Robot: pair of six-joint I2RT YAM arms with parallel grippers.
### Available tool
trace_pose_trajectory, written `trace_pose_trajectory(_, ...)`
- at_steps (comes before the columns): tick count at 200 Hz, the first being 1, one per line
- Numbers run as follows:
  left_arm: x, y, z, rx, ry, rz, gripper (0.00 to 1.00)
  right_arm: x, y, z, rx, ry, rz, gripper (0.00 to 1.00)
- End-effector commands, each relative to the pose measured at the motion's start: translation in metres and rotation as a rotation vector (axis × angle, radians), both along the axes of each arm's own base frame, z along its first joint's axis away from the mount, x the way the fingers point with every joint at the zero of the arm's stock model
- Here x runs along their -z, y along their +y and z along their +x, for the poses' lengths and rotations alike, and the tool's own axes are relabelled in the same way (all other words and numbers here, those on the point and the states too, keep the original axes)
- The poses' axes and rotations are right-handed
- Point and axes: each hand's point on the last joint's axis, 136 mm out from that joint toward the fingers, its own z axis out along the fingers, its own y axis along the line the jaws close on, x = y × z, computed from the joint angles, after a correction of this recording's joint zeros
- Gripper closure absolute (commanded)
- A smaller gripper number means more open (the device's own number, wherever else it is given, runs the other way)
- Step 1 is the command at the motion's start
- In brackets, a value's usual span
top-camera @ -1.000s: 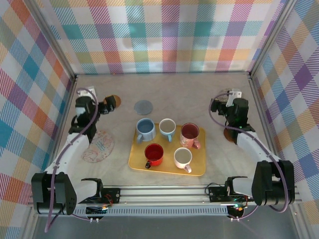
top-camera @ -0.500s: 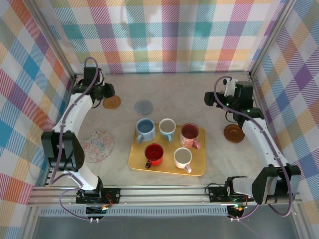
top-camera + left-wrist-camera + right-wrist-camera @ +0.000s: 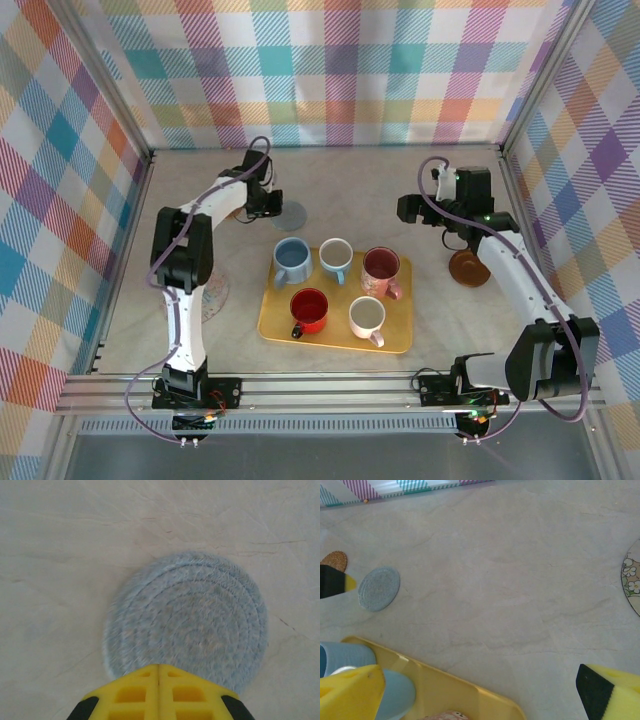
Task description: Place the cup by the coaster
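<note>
Left gripper (image 3: 159, 692): pinched together, empty, poised over the grey coaster (image 3: 187, 620). Right gripper (image 3: 480, 680): spread wide (nothing held). Hazard: the left may scuff the coaster across the desk (image 3: 50, 530).

Five cups, five coasters, one tray
Cups on the yellow tray (image 3: 335, 335): blue cup (image 3: 291, 259), white cup (image 3: 336, 255), pink cup (image 3: 381, 266), red cup (image 3: 309, 308), cream cup (image 3: 367, 316); coasters: grey coaster (image 3: 293, 214), cork coaster (image 3: 334, 560), brown coaster (image 3: 465, 270), two floral coasters (image 3: 632, 582)

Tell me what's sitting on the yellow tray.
Five cups stand on the yellow tray: blue cup, white cup and pink cup in the far row, red cup and pink-handled cup nearer. The tray surface around them is bare.
</note>
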Motion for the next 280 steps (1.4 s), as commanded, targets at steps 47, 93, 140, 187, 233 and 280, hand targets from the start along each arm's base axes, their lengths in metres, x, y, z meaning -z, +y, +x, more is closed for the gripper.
trace_pose_trajectory(47, 0.022, -0.044, 0.021, 0.132, 0.027, 0.029, 1.0, -0.006, -0.001, 0.004, 0.018, -0.01, -0.02, 0.01)
trace_pose_trajectory(93, 0.035, -0.088, 0.017, 0.22, 0.055, -0.008, 1.0, -0.004, -0.002, 0.007, 0.021, -0.011, -0.021, 0.01)
trace_pose_trajectory(140, 0.038, -0.126, 0.011, 0.266, 0.057, -0.047, 1.0, -0.002, -0.004, 0.002, 0.028, -0.012, -0.029, 0.01)
trace_pose_trajectory(187, 0.022, -0.138, 0.022, 0.2, 0.023, -0.1, 1.0, 0.004, -0.01, -0.001, 0.059, 0.007, -0.044, 0.01)
trace_pose_trajectory(233, -0.061, -0.146, 0.03, 0.194, -0.107, -0.19, 0.94, 0.001, -0.037, -0.005, 0.187, -0.005, -0.133, 0.01)
trace_pose_trajectory(280, -0.154, -0.138, 0.019, 0.199, -0.259, -0.227, 0.79, 0.02, -0.078, -0.015, 0.348, 0.125, -0.255, 0.13)
